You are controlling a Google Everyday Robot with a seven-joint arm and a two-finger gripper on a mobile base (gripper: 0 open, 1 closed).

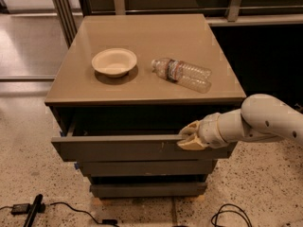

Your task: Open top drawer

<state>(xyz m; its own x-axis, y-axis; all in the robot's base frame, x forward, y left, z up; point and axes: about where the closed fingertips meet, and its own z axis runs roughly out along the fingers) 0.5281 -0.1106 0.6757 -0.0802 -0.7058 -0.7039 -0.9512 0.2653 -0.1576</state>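
The top drawer (118,149) is a wide grey-brown handleless front, pulled out from the cabinet so a dark gap shows behind its upper edge. My gripper (190,138), with tan fingers on a white arm coming in from the right, sits on the drawer's top edge near its right end and grips that edge. Below it are two narrower drawer fronts (147,168), both pushed in.
On the cabinet top (142,37) stand a pale paper bowl (114,62) and a clear plastic bottle (182,74) lying on its side. Cables (61,207) and a black object lie on the speckled floor in front. A dark shelf unit stands behind right.
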